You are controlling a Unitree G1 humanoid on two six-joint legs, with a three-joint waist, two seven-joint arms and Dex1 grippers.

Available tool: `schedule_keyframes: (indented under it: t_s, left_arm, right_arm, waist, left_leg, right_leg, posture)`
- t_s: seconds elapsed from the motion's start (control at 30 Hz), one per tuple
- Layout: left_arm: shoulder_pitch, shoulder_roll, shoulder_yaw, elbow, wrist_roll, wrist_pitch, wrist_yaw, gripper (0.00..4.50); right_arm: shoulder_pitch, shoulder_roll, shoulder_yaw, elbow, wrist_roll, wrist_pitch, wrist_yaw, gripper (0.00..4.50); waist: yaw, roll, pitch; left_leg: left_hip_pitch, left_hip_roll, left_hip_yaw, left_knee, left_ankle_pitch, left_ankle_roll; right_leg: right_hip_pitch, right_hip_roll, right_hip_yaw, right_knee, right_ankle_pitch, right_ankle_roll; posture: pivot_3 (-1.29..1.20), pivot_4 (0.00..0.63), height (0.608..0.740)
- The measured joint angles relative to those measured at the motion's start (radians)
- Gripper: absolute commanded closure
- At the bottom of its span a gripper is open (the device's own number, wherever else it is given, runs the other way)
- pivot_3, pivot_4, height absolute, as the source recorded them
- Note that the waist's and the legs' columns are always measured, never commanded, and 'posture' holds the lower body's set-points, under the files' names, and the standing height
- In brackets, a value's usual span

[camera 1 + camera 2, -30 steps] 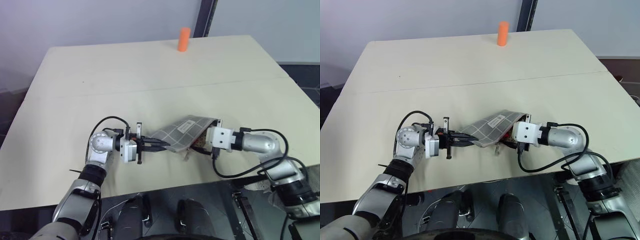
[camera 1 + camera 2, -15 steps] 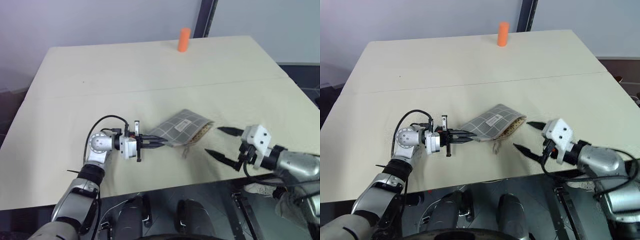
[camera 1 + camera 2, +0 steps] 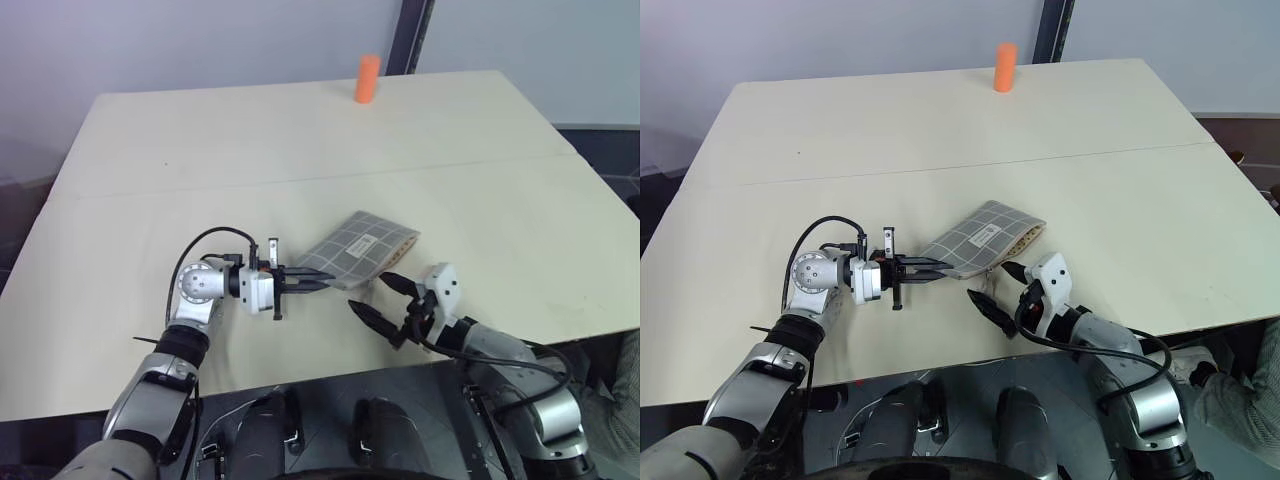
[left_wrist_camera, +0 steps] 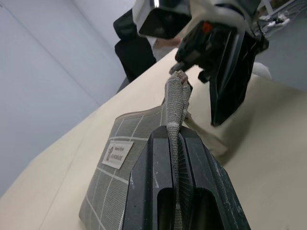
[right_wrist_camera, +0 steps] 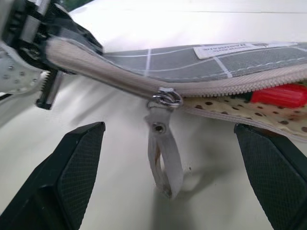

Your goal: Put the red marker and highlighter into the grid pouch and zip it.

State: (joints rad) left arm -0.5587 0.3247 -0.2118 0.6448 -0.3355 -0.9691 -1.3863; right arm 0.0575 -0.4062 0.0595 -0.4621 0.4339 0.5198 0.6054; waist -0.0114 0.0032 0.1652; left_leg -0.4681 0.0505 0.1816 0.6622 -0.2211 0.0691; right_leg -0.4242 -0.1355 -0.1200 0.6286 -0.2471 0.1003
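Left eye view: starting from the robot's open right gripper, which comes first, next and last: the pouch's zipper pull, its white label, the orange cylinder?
From the right gripper:
1. Zipper pull, just beside the fingers.
2. White label, mid-pouch, farther up the table.
3. Orange cylinder, at the far edge.

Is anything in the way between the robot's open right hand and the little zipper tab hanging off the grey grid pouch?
Nothing visible. The pale zipper tab dangles free between the open right gripper's black fingers, above bare table.
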Motion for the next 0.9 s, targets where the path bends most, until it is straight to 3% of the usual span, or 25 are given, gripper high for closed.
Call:
schedule_keyframes:
  t_s: [0.07,0.27,0.57,0.73,0.9]
  left_arm:
    - [-0.001,-0.001,0.0,0.0,0.0,0.0,0.001,4.5]
    - [0.0,0.001,0.0,-0.002,0.0,0.0,0.006,4.5]
    - [0.007,0.007,-0.005,-0.017,0.0,0.0,0.008,4.5]
    - [0.011,0.037,-0.003,-0.028,-0.028,0.004,-0.027,4.5]
    - [0.005,0.036,-0.002,-0.025,-0.044,0.021,-0.045,4.5]
  right_arm:
    - [-0.013,-0.001,0.03,0.018,-0.001,0.001,0.011,1.35]
    - [-0.04,-0.019,-0.007,0.057,0.005,0.002,0.015,4.45]
    - [-0.03,-0.148,-0.14,0.106,0.023,-0.024,0.087,4.45]
    - [-0.036,-0.276,-0.257,0.283,-0.015,-0.098,0.124,4.45]
    - [-0.082,-0.29,-0.269,0.397,-0.064,-0.193,0.129,4.45]
  waist:
    - [-0.001,0.0,0.0]
    - [0.001,0.0,0.0]
    - [0.001,0.0,0.0]
    - [0.002,0.0,0.0]
    - [-0.002,0.0,0.0]
  left_leg:
    - [0.0,0.0,0.0,0.0,0.0,0.0]
    - [-0.001,0.0,0.0,0.0,0.0,0.0]
    - [-0.001,0.0,0.0,0.0,0.0,0.0]
    - [-0.001,-0.001,0.0,0.0,0.0,0.0]
    - [0.0,0.0,0.0,0.0,0.0,0.0]
  right_leg:
    - [-0.001,0.0,0.0,0.0,0.0,0.0]
    - [0.0,0.0,0.0,0.0,0.0,0.0]
    - [0.0,0.0,0.0,0.0,0.0,0.0]
    - [0.0,0.0,0.0,0.0,0.0,0.0]
    - [0.0,0.001,0.0,0.001,0.0,0.0]
  posture:
    - [0.0,0.15,0.74]
    - [0.0,0.15,0.74]
    - [0.0,0.15,0.74]
    - [0.0,0.15,0.74]
    - [0.0,0.15,0.74]
